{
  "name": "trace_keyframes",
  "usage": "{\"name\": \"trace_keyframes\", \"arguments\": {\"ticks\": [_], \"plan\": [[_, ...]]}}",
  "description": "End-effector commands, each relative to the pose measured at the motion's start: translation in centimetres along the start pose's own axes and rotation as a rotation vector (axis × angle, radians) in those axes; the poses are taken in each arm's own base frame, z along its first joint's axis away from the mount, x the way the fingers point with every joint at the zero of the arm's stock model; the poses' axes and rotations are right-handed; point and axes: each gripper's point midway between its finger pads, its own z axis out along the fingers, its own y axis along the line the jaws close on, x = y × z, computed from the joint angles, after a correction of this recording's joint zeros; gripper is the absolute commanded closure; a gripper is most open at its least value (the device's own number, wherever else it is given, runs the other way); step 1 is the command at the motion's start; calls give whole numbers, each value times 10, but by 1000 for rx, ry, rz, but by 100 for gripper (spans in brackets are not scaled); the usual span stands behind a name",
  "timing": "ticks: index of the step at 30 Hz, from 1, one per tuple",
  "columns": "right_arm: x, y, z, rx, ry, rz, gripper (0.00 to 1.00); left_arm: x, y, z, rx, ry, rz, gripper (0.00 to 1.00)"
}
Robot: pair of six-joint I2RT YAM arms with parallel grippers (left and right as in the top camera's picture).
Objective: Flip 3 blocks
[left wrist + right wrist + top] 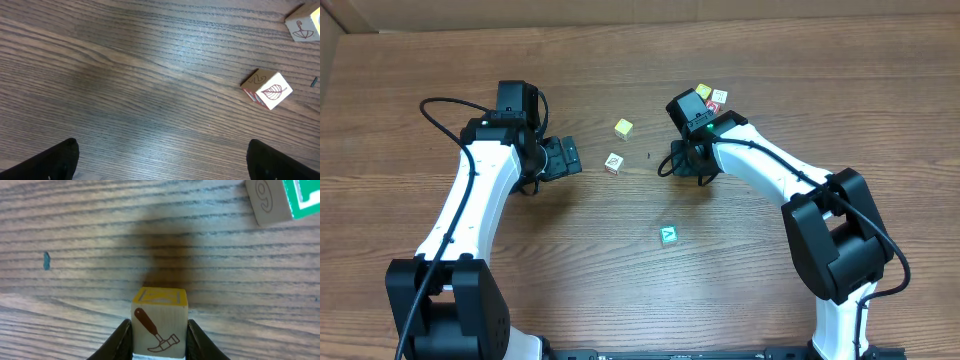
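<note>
**A:** What has your right tool [160, 330] got?

**B:** It is clamped on the hammer block [160, 322], one finger on each side, with the hammer face on top. From overhead the tool hides that block.

**A:** And your left tool [570, 157]?

**B:** Its fingers [50, 160] stand wide apart with only bare bench [125, 75] between them. The leaf block [614, 163] sits at its 3 o'clock, apart from it. The umbrella block [623, 128] is just beyond, at 1 o'clock.

**A:** The teal block [668, 236]?

**B:** It sits alone at 6 o'clock from your right tool, well apart.
</note>
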Motion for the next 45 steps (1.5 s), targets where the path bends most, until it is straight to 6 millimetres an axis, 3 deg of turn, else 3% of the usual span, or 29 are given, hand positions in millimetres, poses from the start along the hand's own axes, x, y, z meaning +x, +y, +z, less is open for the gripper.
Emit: {"name": "trace_keyframes", "arguments": {"ticks": [1,10,22,45], "plan": [[-10,4,-18,-14,-40,-1,73,-5,0,-2,-6,-14,-14,0],[-7,3,-21,-8,-28,-1,73,-5,0,-2,-6,-14,-14,0],[-11,4,-48,-27,-65,0,74,-5,0,-2,-6,-14,-14,0],[3,5,-48,-45,-2,-2,74,-5,0,-2,-6,-14,-14,0]]}}
